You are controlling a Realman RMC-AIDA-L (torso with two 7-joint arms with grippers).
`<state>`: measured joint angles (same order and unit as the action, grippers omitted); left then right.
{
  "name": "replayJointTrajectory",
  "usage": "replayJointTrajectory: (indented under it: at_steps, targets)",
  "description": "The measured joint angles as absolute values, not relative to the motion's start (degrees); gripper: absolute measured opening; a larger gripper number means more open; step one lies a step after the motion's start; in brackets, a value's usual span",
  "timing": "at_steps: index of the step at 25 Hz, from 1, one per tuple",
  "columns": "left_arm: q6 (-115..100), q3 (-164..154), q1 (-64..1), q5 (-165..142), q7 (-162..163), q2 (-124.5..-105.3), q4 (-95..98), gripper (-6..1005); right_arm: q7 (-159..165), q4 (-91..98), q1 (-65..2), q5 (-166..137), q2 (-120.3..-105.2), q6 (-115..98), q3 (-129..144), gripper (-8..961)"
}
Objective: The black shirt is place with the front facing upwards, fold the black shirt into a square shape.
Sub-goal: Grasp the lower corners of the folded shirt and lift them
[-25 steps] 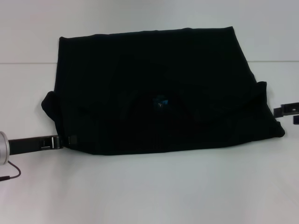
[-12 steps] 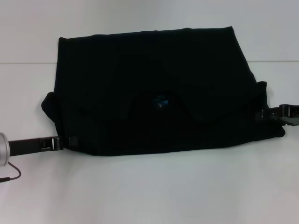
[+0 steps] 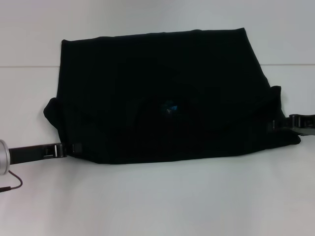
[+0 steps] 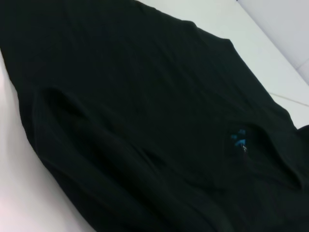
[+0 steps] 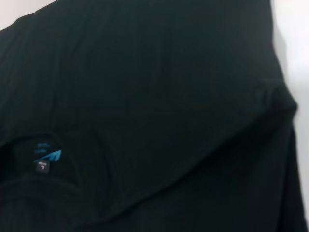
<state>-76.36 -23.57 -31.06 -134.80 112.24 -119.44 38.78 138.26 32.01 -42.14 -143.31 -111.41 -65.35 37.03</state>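
left gripper [image 3: 66, 149]: at the shirt's near-left corner, low on the table, tips touching the fabric edge. Black on black, so can't tell if the jaws are clamped on cloth or merely against it.
right gripper [image 3: 281, 123]: at the shirt's right edge, tips reaching in over the fabric by the right sleeve fold. Jaw gap can't be made out either.
black shirt [image 3: 162, 93]: spread flat between the two grippers, covering most of the table's middle. Long axis runs gripper to gripper, side to side. Outline is a wide block, straight far edge, slightly bulged near edge.
neck label [image 3: 170, 107]: small blue patch, roughly midway between the grippers, inside the curved collar opening. Collar sits toward the near edge, hem side away from the robot.
sleeves: left one bunches out as a small lobe just beyond the left gripper; right one is a folded flap beside the right gripper.
table [image 3: 162, 201]: plain white, bare strip in front of both grippers. A faint seam line crosses it behind the shirt.
cable [image 3: 12, 183]: thin dark loop by the left arm's silver wrist, on the table, clear of the shirt.
in the way: nothing between either gripper and the fabric.
hidden: chest lettering not visible. Wrist views show black fabric, folds, the label and some white table; neither shows its own fingers. Right arm cut off at the frame edge.
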Motion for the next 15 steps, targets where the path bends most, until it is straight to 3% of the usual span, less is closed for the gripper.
replayJointTrajectory:
  at_steps: [12,15]
  targets:
    - [-76.74,-22.94,-31.1,-134.56,112.23,-119.35,38.58,40,138.28,32.31,-41.54,-143.47,-110.78,-65.64,37.01,506]
    - [-76.74,-22.96,-31.22,-134.58,112.23,-119.26,38.58,40,138.16,32.31,-41.46,-143.5,-110.58,-65.77,37.0,385]
